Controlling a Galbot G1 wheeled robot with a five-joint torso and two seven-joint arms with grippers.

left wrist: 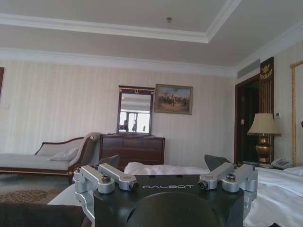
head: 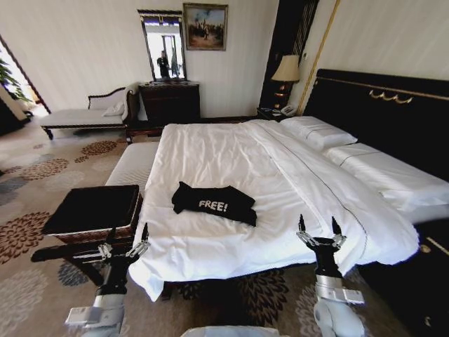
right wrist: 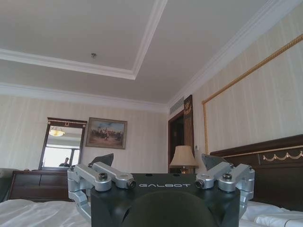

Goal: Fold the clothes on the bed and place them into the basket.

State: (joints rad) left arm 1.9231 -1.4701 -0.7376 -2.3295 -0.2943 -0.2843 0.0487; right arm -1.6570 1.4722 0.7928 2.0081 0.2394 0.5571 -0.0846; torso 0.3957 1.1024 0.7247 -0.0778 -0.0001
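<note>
Pre-fold: both your left gripper and right gripper spread, empty; T-shirt lies ahead between them—reach forward.

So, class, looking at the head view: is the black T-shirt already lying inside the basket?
No. The black T-shirt lies on the bed, while the basket stands beside it on a low stand.

mirror, painting, lamp, dresser, chaise.
</note>
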